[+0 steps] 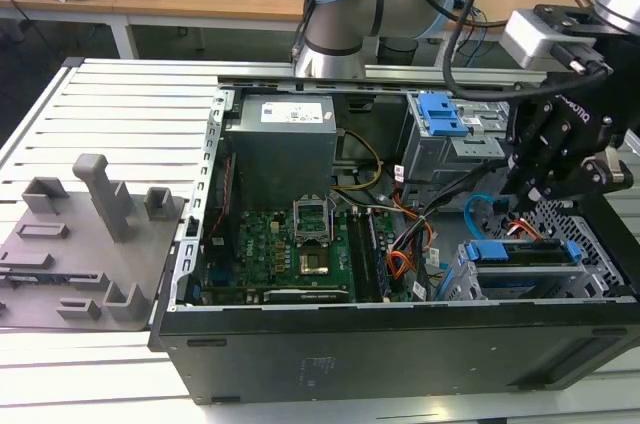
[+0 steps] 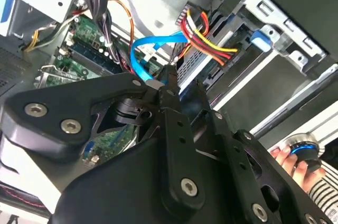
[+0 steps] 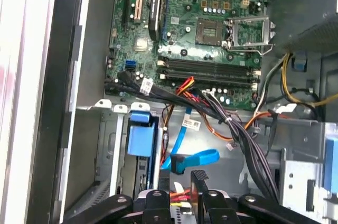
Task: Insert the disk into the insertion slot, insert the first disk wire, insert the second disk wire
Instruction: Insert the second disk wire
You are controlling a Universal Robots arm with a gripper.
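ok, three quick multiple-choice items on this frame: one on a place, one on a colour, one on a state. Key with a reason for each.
1. Where is the gripper?
A) over the motherboard
B) above the insertion slot at the exterior view's right
C) above the grey fixture plate outside the case

2. What colour is the second disk wire, the thin flat cable looping near the gripper?
A) green
B) white
C) light blue

3. What state is the disk in?
A) seated in the insertion slot
B) hanging from the gripper
C) lying on the grey fixture plate

Key:
1 B: in the exterior view the gripper hangs just above the perforated cage.
2 C: both wrist views show a light-blue loop.
3 A: its blue carrier sits inside the cage.
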